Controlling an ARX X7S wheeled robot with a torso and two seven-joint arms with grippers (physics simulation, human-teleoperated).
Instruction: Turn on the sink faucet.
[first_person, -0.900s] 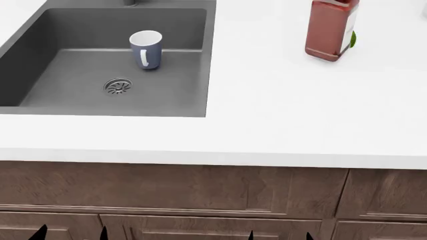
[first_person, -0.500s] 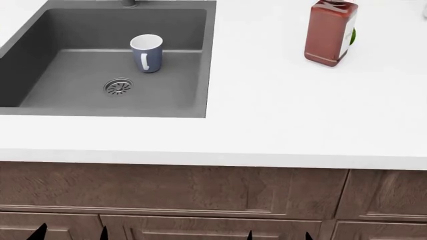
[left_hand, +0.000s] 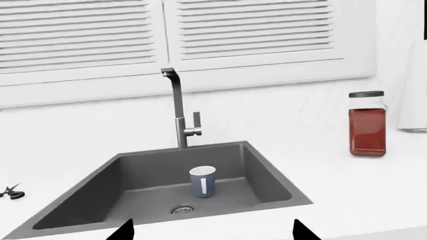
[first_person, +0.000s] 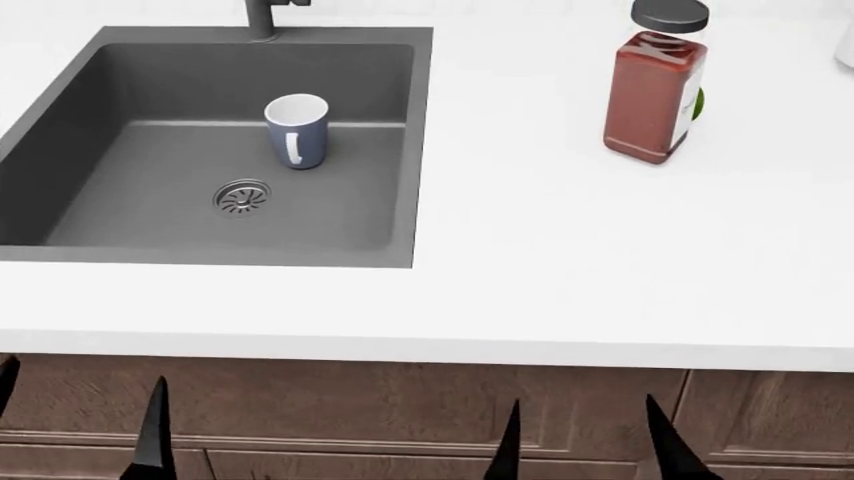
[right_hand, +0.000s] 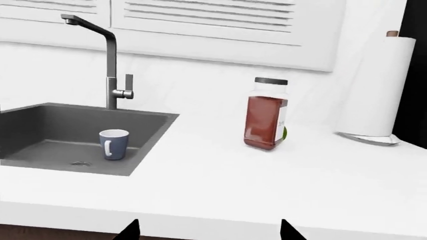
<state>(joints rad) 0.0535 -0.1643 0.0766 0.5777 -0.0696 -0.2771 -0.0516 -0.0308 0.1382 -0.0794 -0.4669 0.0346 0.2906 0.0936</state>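
Both my arms sit low in front of the counter (first_person: 561, 270), short of its edge. Left gripper (first_person: 80, 425) and right gripper (first_person: 587, 440) show only black fingertips, spread wide, holding nothing.

Versus 0.9 s ago: the head view has shifted, so the sink (first_person: 400, 130) sits lower in frame, the jar's (first_person: 654, 85) cap is now visible, and the fingertips reach higher.

Faucet (left_hand: 180, 112) stands upright at the sink's back rim, lever on its jar side, well apart from both grippers. A cup (first_person: 296, 130) stands in the sink, just behind the drain (first_person: 242, 197).
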